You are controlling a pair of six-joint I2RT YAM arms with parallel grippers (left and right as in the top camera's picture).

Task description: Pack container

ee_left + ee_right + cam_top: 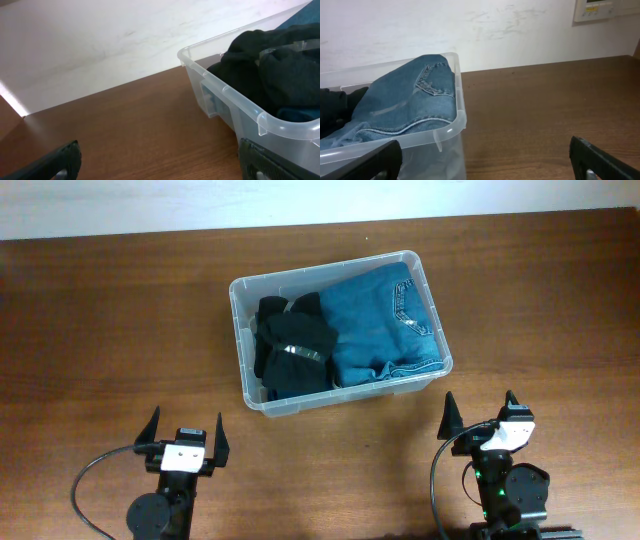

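The clear plastic container (243, 338) stands on the wooden table at the centre back. Inside lie folded blue jeans (385, 325) on the right and a black garment (292, 345) on the left. My left gripper (186, 437) is open and empty, near the front left, well short of the container. My right gripper (478, 413) is open and empty, at the front right, just off the container's near right corner. The left wrist view shows the container's corner (222, 92) and the black garment (270, 70). The right wrist view shows the rim (461, 112) and jeans (407, 107). The label is hidden.
A pale wall runs behind the table's far edge (320, 235). A white wall panel (600, 9) shows at the upper right of the right wrist view. Bare wood (110, 330) lies left and right of the container.
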